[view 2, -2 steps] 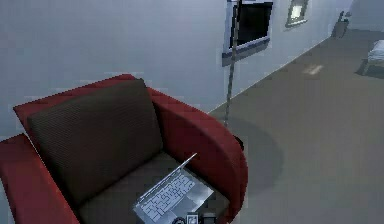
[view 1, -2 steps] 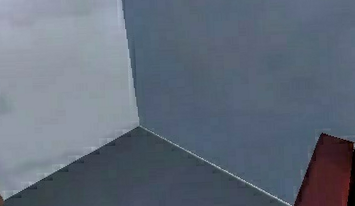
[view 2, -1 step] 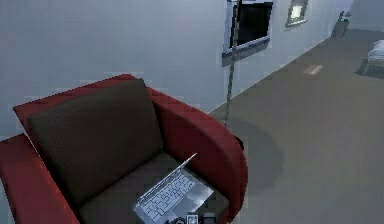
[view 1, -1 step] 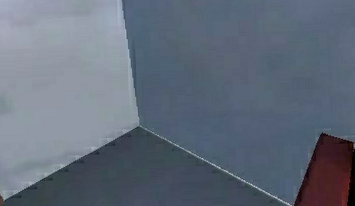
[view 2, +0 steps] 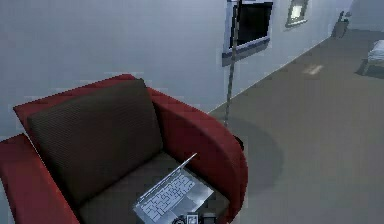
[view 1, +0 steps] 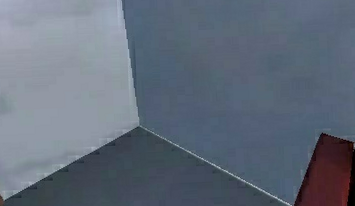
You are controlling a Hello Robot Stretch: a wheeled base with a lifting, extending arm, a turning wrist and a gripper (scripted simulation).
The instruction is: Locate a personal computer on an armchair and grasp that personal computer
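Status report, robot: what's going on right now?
Gripper low by the laptop, hold unclear. Laptop lies open on red armchair seat. Nothing seen blocking.

At the arm side view's six o'clock edge, the far end of the dark square-bar arm (view 2: 194,221) pokes in, bearing small white black-marked squares (view 2: 189,217). Beside it sits what seems to be the dark two-finger gripper (view 2: 180,219); whether it holds anything cannot be told.

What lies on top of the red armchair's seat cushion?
An open silver laptop lies on the dark seat cushion of the armchair. The cushion under it is covered, so unseen.
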